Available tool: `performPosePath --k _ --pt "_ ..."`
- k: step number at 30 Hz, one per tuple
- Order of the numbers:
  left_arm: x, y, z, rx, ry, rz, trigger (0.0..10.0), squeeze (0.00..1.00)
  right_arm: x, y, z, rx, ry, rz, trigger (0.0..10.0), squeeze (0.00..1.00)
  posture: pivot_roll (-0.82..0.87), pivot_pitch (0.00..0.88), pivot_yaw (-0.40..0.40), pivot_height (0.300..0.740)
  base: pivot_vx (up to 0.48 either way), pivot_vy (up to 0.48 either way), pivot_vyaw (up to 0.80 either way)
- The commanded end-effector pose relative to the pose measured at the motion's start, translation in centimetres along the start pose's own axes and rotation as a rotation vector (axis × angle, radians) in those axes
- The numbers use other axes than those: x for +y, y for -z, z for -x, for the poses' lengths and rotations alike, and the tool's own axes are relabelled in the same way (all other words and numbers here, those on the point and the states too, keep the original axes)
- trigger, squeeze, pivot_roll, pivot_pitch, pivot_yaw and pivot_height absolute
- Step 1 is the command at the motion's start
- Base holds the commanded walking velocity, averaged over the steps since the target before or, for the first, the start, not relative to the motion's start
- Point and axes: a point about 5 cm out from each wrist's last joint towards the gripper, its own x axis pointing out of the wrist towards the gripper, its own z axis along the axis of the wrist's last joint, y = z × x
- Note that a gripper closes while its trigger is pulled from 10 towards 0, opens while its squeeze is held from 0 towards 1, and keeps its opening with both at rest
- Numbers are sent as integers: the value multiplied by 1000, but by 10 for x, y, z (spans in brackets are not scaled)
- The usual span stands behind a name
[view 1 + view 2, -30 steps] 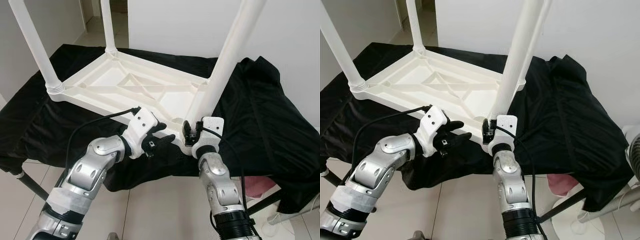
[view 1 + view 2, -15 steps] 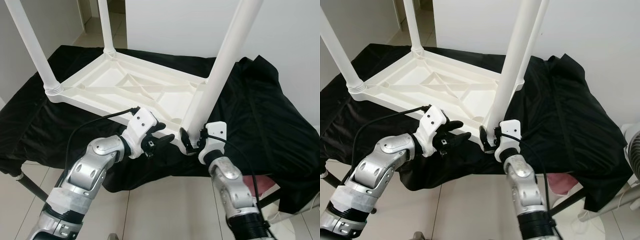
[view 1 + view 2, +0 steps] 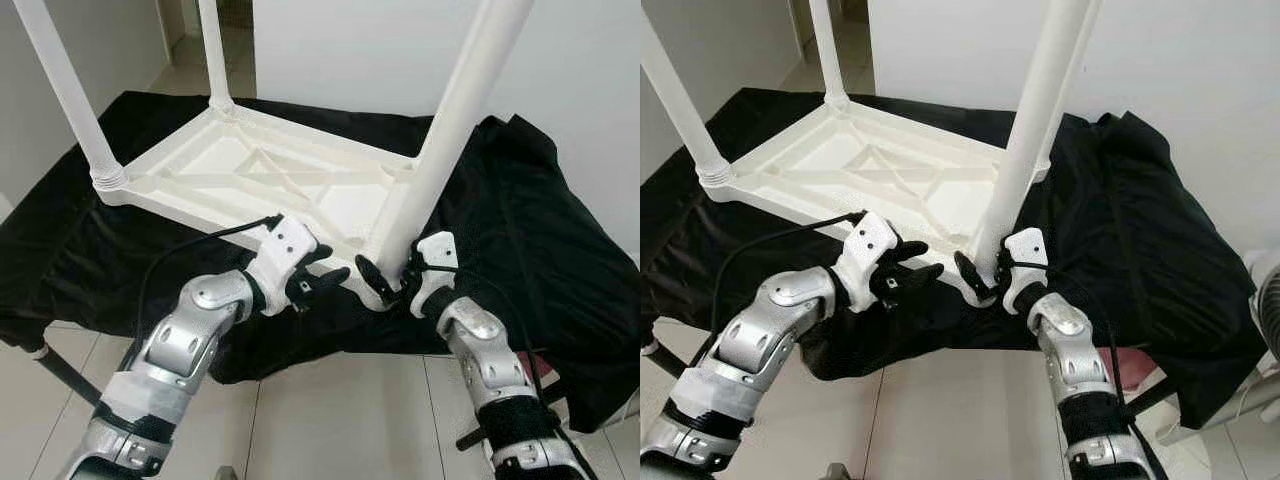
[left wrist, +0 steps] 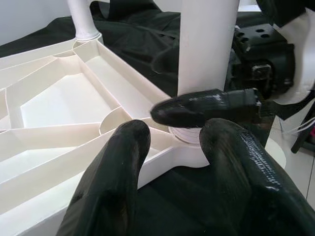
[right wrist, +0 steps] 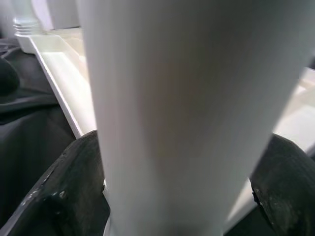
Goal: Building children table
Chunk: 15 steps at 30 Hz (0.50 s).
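Right gripper (image 3: 385, 283) straddles the foot of the near table leg (image 3: 452, 135), one black finger on each side of the white tube; in the right wrist view the fingers (image 5: 74, 187) flank the tube closely, so it reads as clamped on the leg low down, just above the socket. Left gripper (image 3: 325, 280) hangs just beside that same corner, its two fingers (image 4: 113, 167) spread apart and empty, their tips over the edge of the frame.

Going by size: a black cloth (image 3: 520, 200) drapes the whole work surface. On it lies the white plastic tabletop (image 3: 270, 180), upside down, its ribbed underside facing up. Four legs show standing up from its corners: the near one in the right gripper's hold, a second leg (image 3: 65, 90) at the robot's left corner, a third leg (image 3: 212, 50) at the far left corner, and a fourth behind the held leg at the far right corner. Smallest is the corner socket (image 4: 184, 135), where the held leg meets the frame.

By my judgement the step in hand is seating or screwing this leg into its socket. The next move likely calls for turning or pressing the leg home while it stays upright, with the left gripper steadying the tabletop's edge so the frame does not slide on the cloth.
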Motion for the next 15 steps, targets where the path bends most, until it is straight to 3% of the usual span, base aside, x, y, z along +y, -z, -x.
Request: performPosePath --k 1,9,10,11,12,14,15 --pt "0 -2 -6 4 3 -23 10000 0 -6 3 -2 9 -46 4 10000 0 45 0 -39 740 0 0 0" --pt "-6 -2 -10 -6 35 -25 10000 0 -16 4 -10 26 -100 15 10000 0 46 0 -28 740 0 0 0" --pt "-7 -1 -10 -3 44 -25 10000 0 -17 4 -11 27 -101 16 9294 0 47 0 -27 740 0 0 0" --pt "-7 -1 -10 -3 44 -25 10000 0 -17 4 -11 27 -101 16 9294 0 47 0 -27 740 0 0 0" --pt "-7 0 -10 2 54 -24 10000 0 -17 4 -12 20 -109 7 4157 0 46 0 -24 740 0 0 0" --pt "-8 0 -10 5 61 -24 10000 0 -17 4 -12 14 -114 0 4157 0 47 0 -23 740 0 0 0" --pt "-9 3 -8 22 69 -34 10000 0 -17 4 -13 13 -113 -4 0 0 46 0 -21 740 0 0 0"
